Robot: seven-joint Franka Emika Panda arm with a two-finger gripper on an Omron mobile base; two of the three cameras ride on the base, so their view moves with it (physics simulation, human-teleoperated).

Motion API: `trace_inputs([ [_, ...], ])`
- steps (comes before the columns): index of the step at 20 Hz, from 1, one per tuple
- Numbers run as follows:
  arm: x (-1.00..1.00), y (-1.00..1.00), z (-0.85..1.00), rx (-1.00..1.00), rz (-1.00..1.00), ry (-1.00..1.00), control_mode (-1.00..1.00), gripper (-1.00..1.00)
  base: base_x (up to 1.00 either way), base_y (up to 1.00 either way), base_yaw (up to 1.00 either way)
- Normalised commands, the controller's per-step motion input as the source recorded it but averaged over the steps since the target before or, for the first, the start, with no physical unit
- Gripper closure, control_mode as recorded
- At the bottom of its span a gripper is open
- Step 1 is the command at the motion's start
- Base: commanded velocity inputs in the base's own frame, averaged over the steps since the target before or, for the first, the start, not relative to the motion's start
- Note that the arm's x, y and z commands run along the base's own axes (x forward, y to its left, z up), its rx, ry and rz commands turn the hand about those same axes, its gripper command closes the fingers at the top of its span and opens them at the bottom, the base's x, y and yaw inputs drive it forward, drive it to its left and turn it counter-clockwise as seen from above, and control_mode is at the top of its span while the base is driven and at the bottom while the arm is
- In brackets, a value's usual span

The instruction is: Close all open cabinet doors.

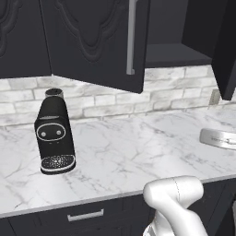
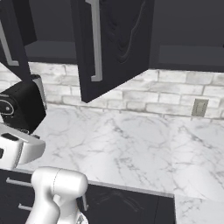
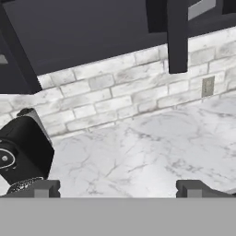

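Two black cabinet doors stand open above the counter. The left door (image 1: 99, 41) swings out toward me, its silver bar handle (image 1: 131, 37) facing front; it also shows at the far left edge of the right base view (image 2: 116, 43). The other door (image 1: 225, 48) hangs open at the far right. Between them lies the open cabinet shelf (image 1: 177, 54). In the hand view one door shows edge-on (image 3: 177, 37). My gripper (image 3: 120, 189) is open and empty, low over the counter and well below the doors. The hand shows only partly at the frame edges (image 1: 219, 137) (image 2: 17, 148).
A black coffee machine (image 1: 54, 133) stands on the marble counter (image 1: 129, 152) at the left, against the brick wall. A wall outlet (image 2: 199, 107) sits at the right. Black drawer fronts with short handles (image 1: 85, 215) run below the counter edge.
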Motion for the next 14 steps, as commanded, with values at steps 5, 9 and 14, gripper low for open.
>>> trace_inputs([
  [5,-0.03,-0.75,0.00,0.00,0.12,-0.12,-1.00,-1.00,0.00,0.00,0.00],
  [9,-0.06,-0.77,0.00,0.00,0.13,-0.17,-1.00,-1.00,0.00,0.00,0.00],
  [14,0.11,-0.44,-0.03,0.03,0.05,-0.04,-1.00,-1.00,0.00,0.00,0.00],
])
